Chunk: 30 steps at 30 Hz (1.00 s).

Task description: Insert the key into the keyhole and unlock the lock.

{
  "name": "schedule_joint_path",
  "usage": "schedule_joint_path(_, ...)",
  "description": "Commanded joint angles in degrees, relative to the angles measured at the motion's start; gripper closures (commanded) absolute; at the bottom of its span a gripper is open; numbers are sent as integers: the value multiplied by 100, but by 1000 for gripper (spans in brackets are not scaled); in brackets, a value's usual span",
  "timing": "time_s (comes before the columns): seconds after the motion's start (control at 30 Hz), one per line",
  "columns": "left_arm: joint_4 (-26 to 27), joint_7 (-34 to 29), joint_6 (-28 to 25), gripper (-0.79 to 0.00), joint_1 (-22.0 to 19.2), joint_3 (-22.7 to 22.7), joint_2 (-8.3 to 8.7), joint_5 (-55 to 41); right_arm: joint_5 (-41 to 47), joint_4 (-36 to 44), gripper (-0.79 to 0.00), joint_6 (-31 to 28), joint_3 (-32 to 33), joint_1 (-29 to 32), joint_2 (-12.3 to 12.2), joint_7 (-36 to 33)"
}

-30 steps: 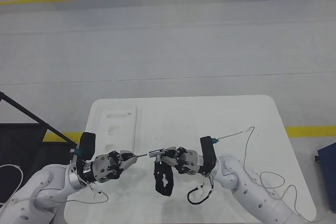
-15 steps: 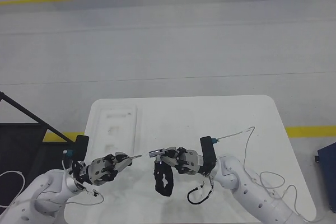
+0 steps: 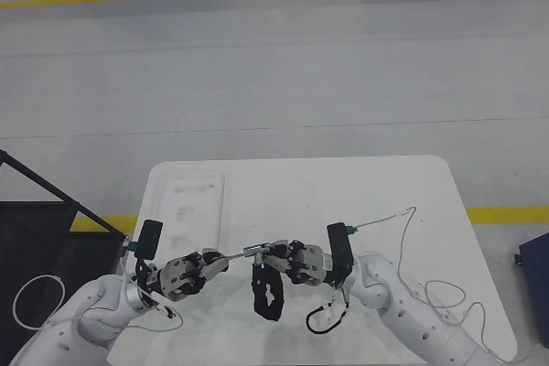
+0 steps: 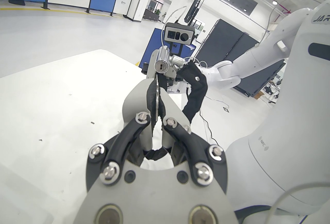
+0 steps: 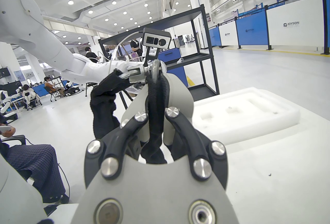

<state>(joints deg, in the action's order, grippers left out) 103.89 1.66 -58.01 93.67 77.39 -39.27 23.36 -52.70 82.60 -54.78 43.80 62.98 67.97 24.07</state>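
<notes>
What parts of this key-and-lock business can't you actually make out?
- Top view: the key and lock are too small to show whether the tip is inside.
- Left wrist view: the left gripper covers most of the key, seen edge-on below the keyhole.
- Right wrist view: the keyhole faces away, behind the lock and right gripper.

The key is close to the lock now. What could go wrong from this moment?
1. The key in the left tool is not yet in the keyhole, and its tip looks off the slot; a push now may hit the lock face and shift the key in the grip.
2. The right tool holds the lock in the air with its black loop hanging; side force may twist it.
</notes>
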Motion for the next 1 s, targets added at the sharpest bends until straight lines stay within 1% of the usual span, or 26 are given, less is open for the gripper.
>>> schedule_joint_path(0.0, -20, 52, 1, 0, -39, -13, -27, 14, 0, 0, 0, 0, 0, 0, 0, 0)
schedule_joint_path(0.33, 47, 94, 1, 0, -31, -32, -97, 165, 0, 0, 0, 0, 0, 0, 0, 0)
schedule_joint_path(0.97, 143, 74, 1, 0, 91, 134, -92, 207, 0, 0, 0, 0, 0, 0, 0, 0)
